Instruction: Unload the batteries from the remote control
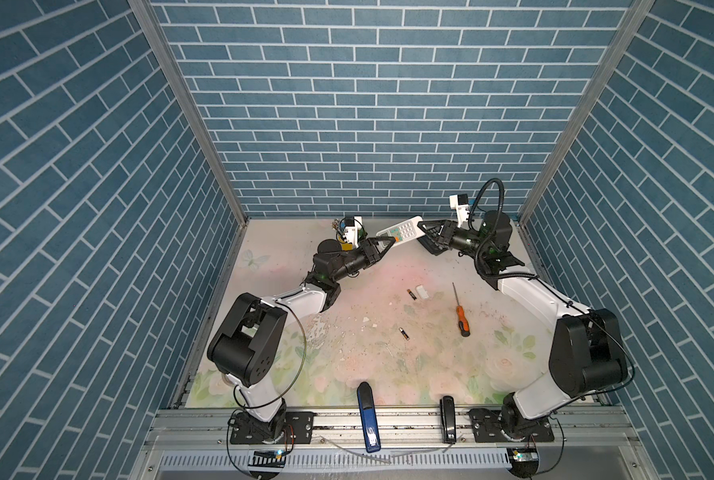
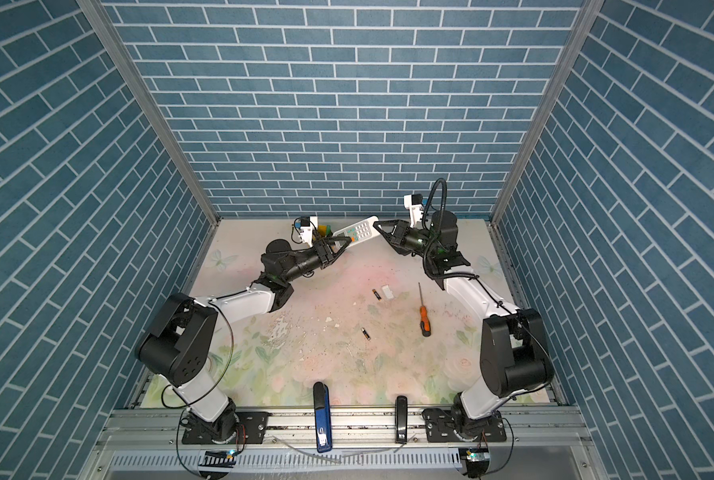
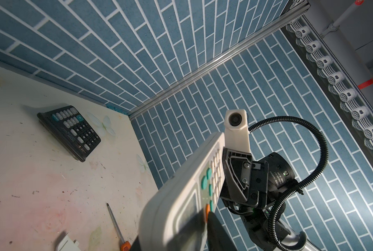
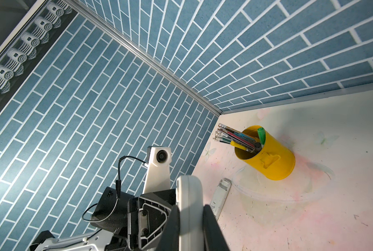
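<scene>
Remote control: The white remote control (image 1: 403, 230) is up in the air near the back wall, with its buttons facing up. It does not touch the tabletop (image 1: 347, 299).
Left end effector: The left end effector (image 1: 385, 243) is closing on the screen end of the remote control. In the left wrist view, one dark finger (image 3: 213, 228) lies on the front by the orange button.
Right end effector: The right end effector (image 1: 422, 227) is closed on the other end. In the right wrist view, the remote control sits thin side up between two dark fingers (image 4: 170, 228).
Batteries: Two batteries (image 1: 411, 294) lie loose on the tabletop. This one is just beside a small white cover (image 1: 422, 291). The second battery (image 1: 403, 333) is nearer the front. Both are well apart from the remote control.
Hidden part: The back of the remote control does not show, so I cannot tell if more batteries are inside.
How a battery will feel: I think small, light, hard and smooth. It is round, so it can roll away or slip out.
Where to hold a battery: Pinch it across the middle of its body.
How the remote control will feel: I think light, stiff and a bit slippery. Hold it by the ends and keep the back free.
Nearby: An orange screwdriver (image 1: 460, 313) lies beside the cover.
</scene>
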Robot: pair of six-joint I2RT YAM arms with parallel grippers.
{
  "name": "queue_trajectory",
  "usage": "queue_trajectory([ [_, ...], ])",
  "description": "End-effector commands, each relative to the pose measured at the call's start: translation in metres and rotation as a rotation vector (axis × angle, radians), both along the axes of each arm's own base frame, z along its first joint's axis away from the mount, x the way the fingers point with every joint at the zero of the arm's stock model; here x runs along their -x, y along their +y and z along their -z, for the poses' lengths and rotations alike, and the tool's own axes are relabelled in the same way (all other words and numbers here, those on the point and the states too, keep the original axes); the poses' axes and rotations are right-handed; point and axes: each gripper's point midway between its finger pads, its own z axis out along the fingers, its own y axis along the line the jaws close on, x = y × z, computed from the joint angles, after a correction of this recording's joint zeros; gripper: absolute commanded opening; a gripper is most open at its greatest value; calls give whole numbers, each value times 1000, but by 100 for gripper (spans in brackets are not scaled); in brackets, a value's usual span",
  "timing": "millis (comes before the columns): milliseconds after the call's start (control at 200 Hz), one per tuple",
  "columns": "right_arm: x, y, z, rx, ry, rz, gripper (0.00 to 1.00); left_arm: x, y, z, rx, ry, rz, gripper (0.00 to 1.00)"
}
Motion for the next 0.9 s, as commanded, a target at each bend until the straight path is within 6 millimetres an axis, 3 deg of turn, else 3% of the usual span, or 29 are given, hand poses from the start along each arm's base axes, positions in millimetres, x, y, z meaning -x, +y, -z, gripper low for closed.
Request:
queue_trajectory([
  [0, 2, 1, 21, 22, 37, -12, 0, 9, 5, -39, 43, -141, 6, 24],
  [420, -2, 2, 25, 17, 47, -11, 0, 9, 5, -42, 64, -154, 10, 0],
  [655, -3, -5, 24, 24, 60, 16, 38, 11, 7, -43, 29, -191, 13, 0],
  [895, 1, -18, 17, 68, 50, 51, 54, 15, 6, -46, -20, -226, 33, 0],
])
